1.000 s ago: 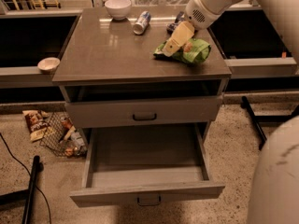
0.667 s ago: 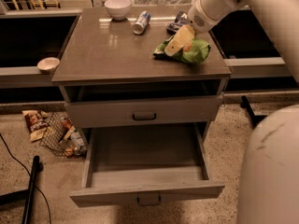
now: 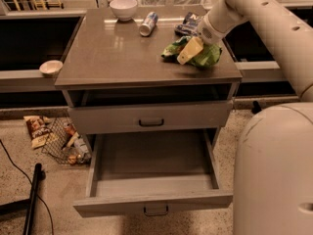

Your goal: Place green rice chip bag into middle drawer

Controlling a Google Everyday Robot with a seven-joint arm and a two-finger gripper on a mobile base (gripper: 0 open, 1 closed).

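Moving down and sideways since a moment ago: white-armed two-finger gripper (image 3: 190, 50), resting against crinkly lime-green rice chip bag (image 3: 208, 58) on right side of brown cabinet top (image 3: 112, 53). Grip: cannot tell. Standing pulled out well below, apart from bag: wide pale grey wood-grain middle drawer (image 3: 154, 163).
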